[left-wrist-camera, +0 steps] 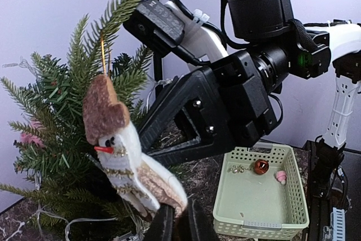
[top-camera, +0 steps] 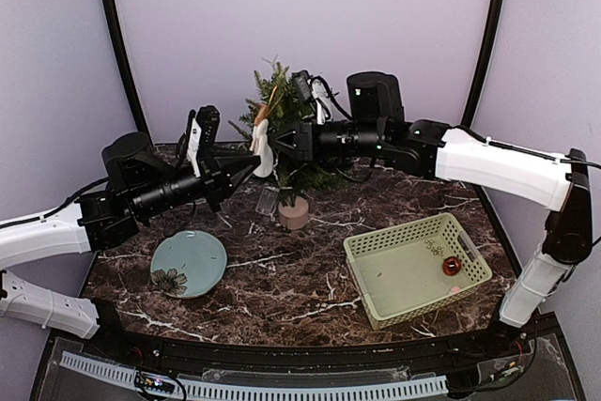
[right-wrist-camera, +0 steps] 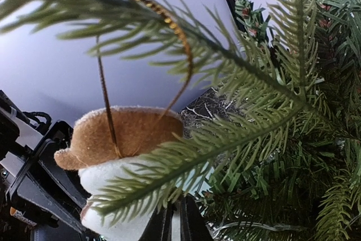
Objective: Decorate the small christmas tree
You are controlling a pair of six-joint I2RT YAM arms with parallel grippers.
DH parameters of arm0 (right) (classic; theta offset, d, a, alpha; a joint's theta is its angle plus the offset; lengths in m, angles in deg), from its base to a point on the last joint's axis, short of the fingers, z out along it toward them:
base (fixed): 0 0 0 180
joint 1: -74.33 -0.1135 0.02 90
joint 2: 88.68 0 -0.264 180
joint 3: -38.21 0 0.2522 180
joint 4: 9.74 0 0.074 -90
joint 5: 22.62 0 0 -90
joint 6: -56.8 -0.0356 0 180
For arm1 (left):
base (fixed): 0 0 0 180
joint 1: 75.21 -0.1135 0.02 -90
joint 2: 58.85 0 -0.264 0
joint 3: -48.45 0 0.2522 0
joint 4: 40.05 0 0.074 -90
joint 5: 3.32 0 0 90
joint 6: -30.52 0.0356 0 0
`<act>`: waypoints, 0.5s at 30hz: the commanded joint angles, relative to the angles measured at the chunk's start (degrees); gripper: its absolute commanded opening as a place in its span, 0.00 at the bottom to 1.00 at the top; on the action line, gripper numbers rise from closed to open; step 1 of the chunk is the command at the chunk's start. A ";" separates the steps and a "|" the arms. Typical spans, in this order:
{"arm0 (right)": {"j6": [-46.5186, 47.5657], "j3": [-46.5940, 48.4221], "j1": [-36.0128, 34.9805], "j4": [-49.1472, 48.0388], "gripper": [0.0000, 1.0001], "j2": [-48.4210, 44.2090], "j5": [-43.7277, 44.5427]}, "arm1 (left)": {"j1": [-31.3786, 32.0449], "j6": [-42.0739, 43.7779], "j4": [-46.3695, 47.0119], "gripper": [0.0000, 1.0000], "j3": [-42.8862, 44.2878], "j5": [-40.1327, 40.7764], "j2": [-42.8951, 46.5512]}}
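Snowman ornament point(left-wrist-camera: 127, 162) gripped at its lower edge by the closed left pincer point(left-wrist-camera: 177, 221), its gold loop point(right-wrist-camera: 169, 23) lying over a branch of the small christmas tree point(top-camera: 282, 124), which stands at the rear centre of the worktop point(top-camera: 282, 288). Right pincer point(right-wrist-camera: 176, 221) nearly shut among the needles; any contents cannot be told. Risk: a tug could slip the loop off or tip the light pot point(top-camera: 294, 215). Dark marbled surface carries a plate point(top-camera: 192, 255) and basket point(top-camera: 399, 279); walls pale lilac.
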 commanded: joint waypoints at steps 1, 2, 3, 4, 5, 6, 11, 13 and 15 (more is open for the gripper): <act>0.10 1.79 -0.76 -3.98 0.09 -0.11 -2.13 | 0.14 2.00 0.27 0.17 2.87 -3.48 0.18; 0.17 1.46 -0.76 -4.25 0.09 -0.37 -2.14 | 0.14 2.07 0.33 0.19 3.08 -3.59 -0.04; 0.20 1.12 -0.76 -4.57 0.09 -0.67 -2.07 | 0.08 2.24 0.53 0.24 3.46 -3.84 -0.43; 0.40 0.80 -0.76 -4.75 0.09 -0.98 -1.99 | 0.07 2.37 0.59 0.27 3.59 -3.95 -0.61; 0.47 0.50 -0.76 -4.89 0.09 -1.20 -1.85 | 0.06 2.51 0.63 0.31 3.98 -4.02 -1.08; 0.59 0.30 -0.76 -4.92 0.09 -1.38 -1.96 | 0.15 2.64 0.64 0.32 4.20 -4.08 -1.29; 1.09 -0.81 -0.63 -6.13 0.10 -1.87 -2.50 | 0.23 3.72 -0.15 0.37 6.22 -4.09 -3.68; 0.90 -1.65 -0.58 -7.54 0.11 -2.43 -2.99 | 0.18 4.11 -1.02 0.37 7.15 -4.14 -4.94; 0.70 -2.23 -0.54 -8.18 0.11 -2.87 -3.61 | 0.23 4.21 -1.54 0.38 7.89 -4.52 -5.78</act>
